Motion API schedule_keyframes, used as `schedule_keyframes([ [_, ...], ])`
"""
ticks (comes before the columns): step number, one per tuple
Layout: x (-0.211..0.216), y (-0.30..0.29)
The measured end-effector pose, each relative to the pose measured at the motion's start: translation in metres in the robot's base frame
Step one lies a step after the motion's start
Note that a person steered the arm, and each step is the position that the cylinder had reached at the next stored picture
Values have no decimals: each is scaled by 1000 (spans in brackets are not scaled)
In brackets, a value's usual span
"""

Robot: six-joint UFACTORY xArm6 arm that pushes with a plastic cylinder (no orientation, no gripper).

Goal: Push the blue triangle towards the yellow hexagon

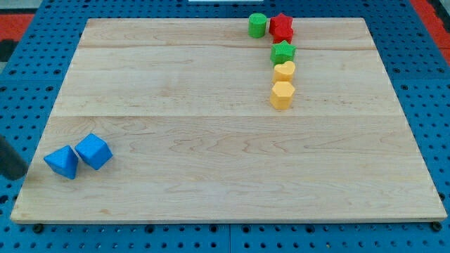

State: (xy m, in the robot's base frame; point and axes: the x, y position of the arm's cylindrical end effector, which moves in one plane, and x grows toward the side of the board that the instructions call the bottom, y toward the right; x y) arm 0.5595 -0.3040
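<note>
Down at the board's (225,204) left edge: blue triangle (62,162).

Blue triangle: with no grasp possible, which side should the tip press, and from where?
Press the blue triangle on its lower-left side, coming from the view's bottom left: the yellow hexagon lies up and right. My tip is just left of it. The blue cube close on its right would probably get shoved along.

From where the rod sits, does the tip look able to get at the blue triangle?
Probably yes: my tip sits just left of the blue triangle, nothing between them; the blue cube lies on its far side.
</note>
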Motion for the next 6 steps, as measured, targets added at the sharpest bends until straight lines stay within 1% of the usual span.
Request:
schedule_keyframes([
  [1,16,1],
  [2,4,18],
  [3,-25,44],
  [5,-33,123],
  [6,-35,151],
])
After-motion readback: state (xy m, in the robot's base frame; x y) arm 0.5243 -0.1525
